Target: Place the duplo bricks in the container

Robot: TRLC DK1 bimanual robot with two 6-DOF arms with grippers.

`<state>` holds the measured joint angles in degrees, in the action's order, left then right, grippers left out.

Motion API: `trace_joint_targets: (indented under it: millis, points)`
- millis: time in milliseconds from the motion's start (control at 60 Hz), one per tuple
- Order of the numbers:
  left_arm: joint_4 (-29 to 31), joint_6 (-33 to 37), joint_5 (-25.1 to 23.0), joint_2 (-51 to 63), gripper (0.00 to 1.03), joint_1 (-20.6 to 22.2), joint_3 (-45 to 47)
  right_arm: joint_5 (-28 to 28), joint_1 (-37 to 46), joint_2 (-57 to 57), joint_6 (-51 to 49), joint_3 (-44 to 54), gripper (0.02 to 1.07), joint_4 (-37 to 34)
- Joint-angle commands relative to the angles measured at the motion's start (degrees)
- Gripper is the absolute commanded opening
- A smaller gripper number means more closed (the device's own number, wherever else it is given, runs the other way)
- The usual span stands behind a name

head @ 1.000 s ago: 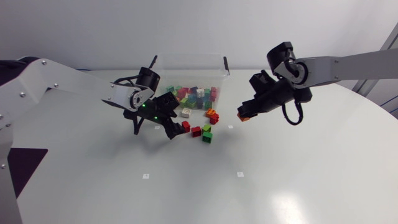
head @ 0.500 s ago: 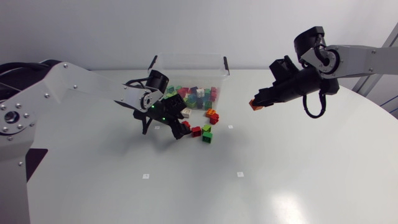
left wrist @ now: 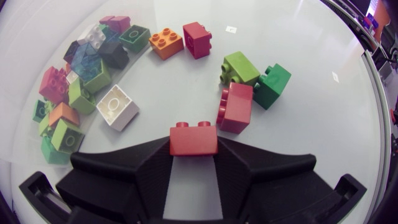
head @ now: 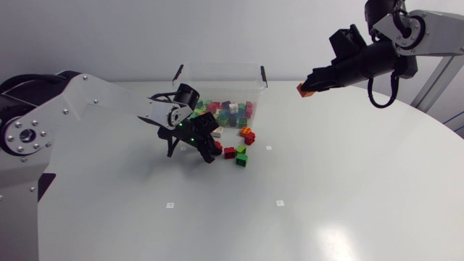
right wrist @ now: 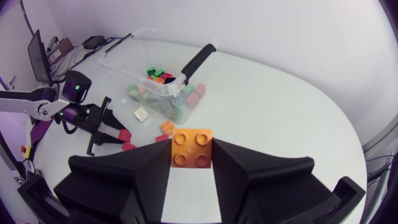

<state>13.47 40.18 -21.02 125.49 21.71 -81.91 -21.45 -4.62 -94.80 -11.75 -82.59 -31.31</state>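
Observation:
My left gripper (head: 210, 150) is low on the table in front of the clear container (head: 222, 67), shut on a red brick (left wrist: 193, 138) that sits between its fingertips. Loose bricks lie just ahead of it: a white one (left wrist: 117, 107), an orange one (left wrist: 166, 42), a red one (left wrist: 236, 107), a light green one (left wrist: 241, 67) and a dark green one (left wrist: 272, 85). My right gripper (head: 310, 84) hangs high to the right of the container, shut on an orange brick (right wrist: 191, 147). Several coloured bricks lie inside the container (right wrist: 163, 61).
The container has black handles at its ends (head: 263, 75) and stands at the table's back middle. The loose bricks cluster by its front wall (head: 239, 145). Small white markers dot the tabletop (head: 280, 203).
My left gripper has come down to the red brick and shut on it. My right arm has risen with the orange brick.

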Motion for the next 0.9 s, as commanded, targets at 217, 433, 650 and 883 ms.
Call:
trace_joint_targets:
  millis: [217,433,650,883]
  points:
    - [1.03,0.95,-0.34,-7.89,0.21,-0.09,7.38,-0.61,-4.43,-2.58,5.42,-5.3,0.3,4.94]
    - [1.91,0.77,-0.34,-15.28,0.21,-0.45,11.86,0.8,-8.82,-7.5,7.09,-9.35,0.3,7.14]
    - [4.54,0.25,-0.34,-21.43,0.21,-0.8,13.0,3.87,-12.96,-14.8,7.97,-15.06,0.3,8.37]
    - [6.48,-0.46,-0.17,-23.98,0.21,-1.24,11.77,6.86,-15.15,-21.91,8.76,-23.41,0.3,7.84]
